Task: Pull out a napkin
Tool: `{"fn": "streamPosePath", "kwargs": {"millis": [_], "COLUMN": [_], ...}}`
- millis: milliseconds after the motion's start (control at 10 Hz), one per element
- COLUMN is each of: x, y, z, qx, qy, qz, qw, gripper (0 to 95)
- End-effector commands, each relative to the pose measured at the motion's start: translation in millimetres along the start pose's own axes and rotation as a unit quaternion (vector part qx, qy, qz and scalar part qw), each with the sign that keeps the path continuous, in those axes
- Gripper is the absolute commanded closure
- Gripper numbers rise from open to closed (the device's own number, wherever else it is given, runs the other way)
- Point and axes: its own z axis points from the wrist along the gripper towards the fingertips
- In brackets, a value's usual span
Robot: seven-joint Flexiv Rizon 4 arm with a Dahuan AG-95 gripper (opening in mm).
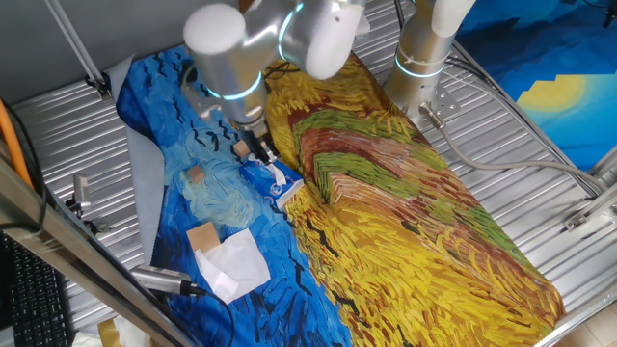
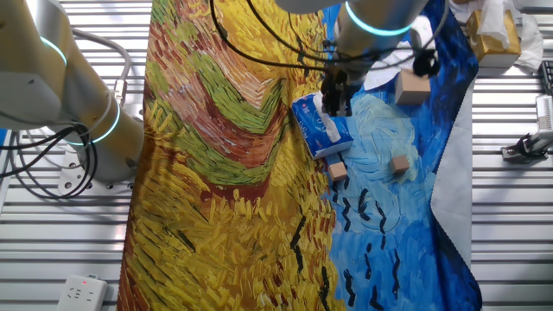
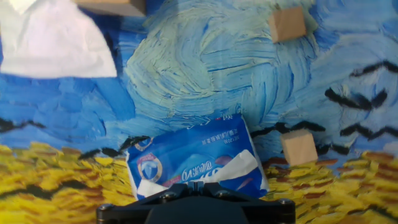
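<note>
The small blue tissue pack (image 1: 273,185) lies on the painted cloth, seen also in the other fixed view (image 2: 321,130) and the hand view (image 3: 186,155). A strip of creased white napkin (image 3: 239,163) shows in the pack's slit. My gripper (image 1: 260,152) stands right over the pack, fingers pointing down onto its top (image 2: 335,105). In the hand view the gripper (image 3: 198,185) has its jaws pressed together at the slit, on the napkin's edge. Most of the napkin is hidden inside the pack.
A smooth white square sheet (image 1: 231,260) lies near the cloth's front left, next to a cardboard piece (image 1: 202,236). Small wooden blocks (image 3: 287,23) (image 3: 298,146) sit beside the pack. A second arm's base (image 1: 424,58) stands at the back.
</note>
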Motion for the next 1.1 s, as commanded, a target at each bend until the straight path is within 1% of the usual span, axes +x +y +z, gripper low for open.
{"fn": "streamPosePath", "kwargs": {"millis": [100, 300, 400, 500, 600, 700, 800, 900, 1100], "x": [0.7, 1.1, 1.2, 1.4, 2.3, 3.3, 7.5, 9.2, 11.1], "y": [-0.9, -0.7, -0.6, -0.5, -0.4, -0.3, -0.4, -0.4, -0.3], "z": [0.0, 0.4, 0.4, 0.6, 1.2, 1.8, 4.0, 4.9, 5.9], "qx": [0.047, 0.057, 0.064, 0.074, 0.08, 0.083, 0.095, 0.097, 0.1], "qy": [0.011, 0.013, 0.014, 0.017, 0.017, 0.016, 0.011, 0.008, -0.008], "qz": [-0.078, -0.099, -0.116, -0.147, -0.17, -0.18, -0.203, -0.206, -0.223], "qw": [0.9958, 0.9934, 0.9911, 0.9861, 0.982, 0.9799, 0.9745, 0.9737, 0.9697], "gripper": [95.0, 95.0, 95.0, 95.0, 95.0, 95.0, 95.0, 95.0, 95.0]}}
